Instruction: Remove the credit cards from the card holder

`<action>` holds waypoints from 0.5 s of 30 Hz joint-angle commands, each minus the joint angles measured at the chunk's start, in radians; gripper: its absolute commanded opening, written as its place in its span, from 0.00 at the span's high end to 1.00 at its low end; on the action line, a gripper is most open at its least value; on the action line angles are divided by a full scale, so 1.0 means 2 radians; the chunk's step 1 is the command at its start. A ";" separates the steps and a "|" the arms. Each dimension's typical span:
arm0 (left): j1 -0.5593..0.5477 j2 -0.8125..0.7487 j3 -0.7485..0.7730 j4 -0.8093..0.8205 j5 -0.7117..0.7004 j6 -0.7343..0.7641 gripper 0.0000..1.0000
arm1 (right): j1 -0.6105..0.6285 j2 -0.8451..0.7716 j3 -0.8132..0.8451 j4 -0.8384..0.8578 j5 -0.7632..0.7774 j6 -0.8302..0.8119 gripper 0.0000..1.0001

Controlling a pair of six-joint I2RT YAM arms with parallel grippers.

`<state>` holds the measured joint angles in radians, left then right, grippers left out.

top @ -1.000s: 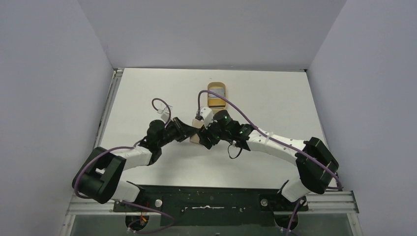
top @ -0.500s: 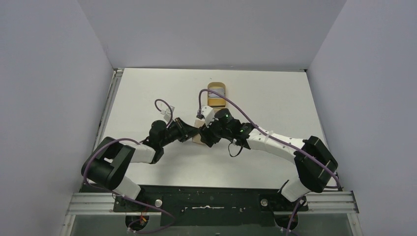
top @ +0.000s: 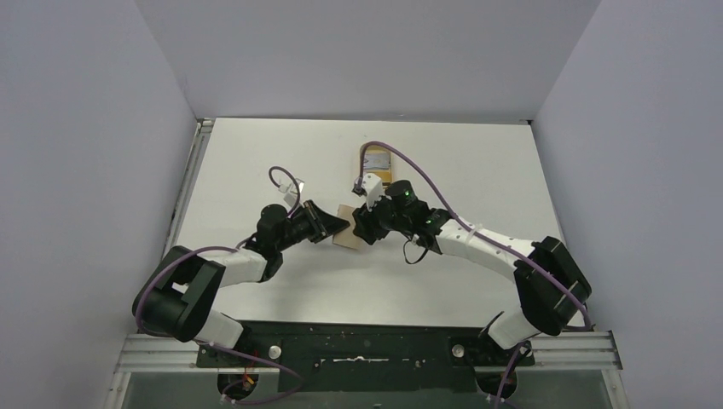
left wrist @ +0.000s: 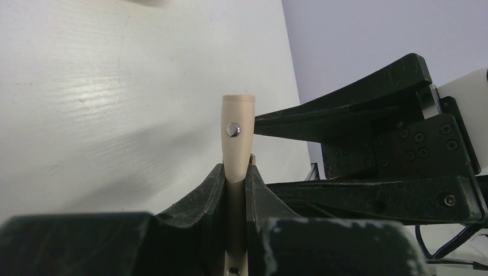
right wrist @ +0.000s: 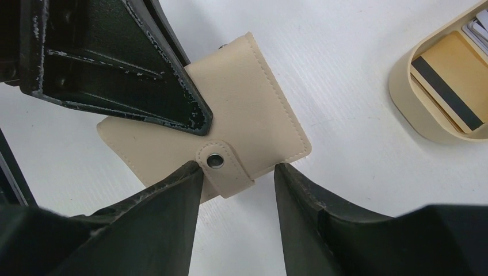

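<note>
The beige card holder [right wrist: 247, 103] is folded closed, its strap tab [right wrist: 221, 164] snapped over the edge. My left gripper [left wrist: 235, 169] is shut on it and holds it edge-on, well above the table. One left finger [right wrist: 144, 75] lies across the holder's face in the right wrist view. My right gripper [right wrist: 237, 172] is open, its two fingers either side of the strap tab. In the top view the holder [top: 348, 238] sits between the left gripper [top: 334, 223] and the right gripper [top: 362, 228]. Any credit cards inside the holder are hidden.
An oval tan dish [right wrist: 403, 103] stands just behind the holder, with a tan card with a dark stripe [right wrist: 446, 86] and another card's edge in it. In the top view the dish [top: 378, 162] is partly covered by the right arm's purple cable.
The right gripper has shifted back and to the right, toward the dish, and its jaws have narrowed a little. The left arm has turned slightly, still holding the card holder.
</note>
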<state>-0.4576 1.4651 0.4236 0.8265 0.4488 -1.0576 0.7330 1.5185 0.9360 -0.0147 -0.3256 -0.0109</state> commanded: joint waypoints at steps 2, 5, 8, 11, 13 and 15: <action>-0.013 -0.016 0.028 0.042 0.052 -0.005 1.00 | 0.005 0.015 0.017 0.021 -0.003 -0.009 0.57; -0.014 -0.012 0.031 0.047 0.057 -0.009 1.00 | 0.005 0.026 0.024 0.014 -0.016 -0.010 0.60; -0.015 -0.011 0.031 0.055 0.058 -0.014 1.00 | 0.005 0.034 0.030 0.009 -0.033 -0.011 0.64; -0.015 -0.011 0.033 0.057 0.058 -0.015 1.00 | 0.005 0.039 0.033 0.009 -0.045 -0.010 0.73; -0.015 -0.013 0.035 0.057 0.060 -0.015 1.00 | 0.005 0.039 0.033 0.009 -0.047 -0.011 0.81; -0.015 -0.014 0.038 0.054 0.061 -0.013 1.00 | 0.002 0.036 0.031 -0.003 -0.045 -0.011 0.92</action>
<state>-0.4587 1.4693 0.4236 0.7860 0.4431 -1.0504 0.7403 1.5692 0.9642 -0.0414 -0.4160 -0.0166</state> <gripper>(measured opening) 0.080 0.176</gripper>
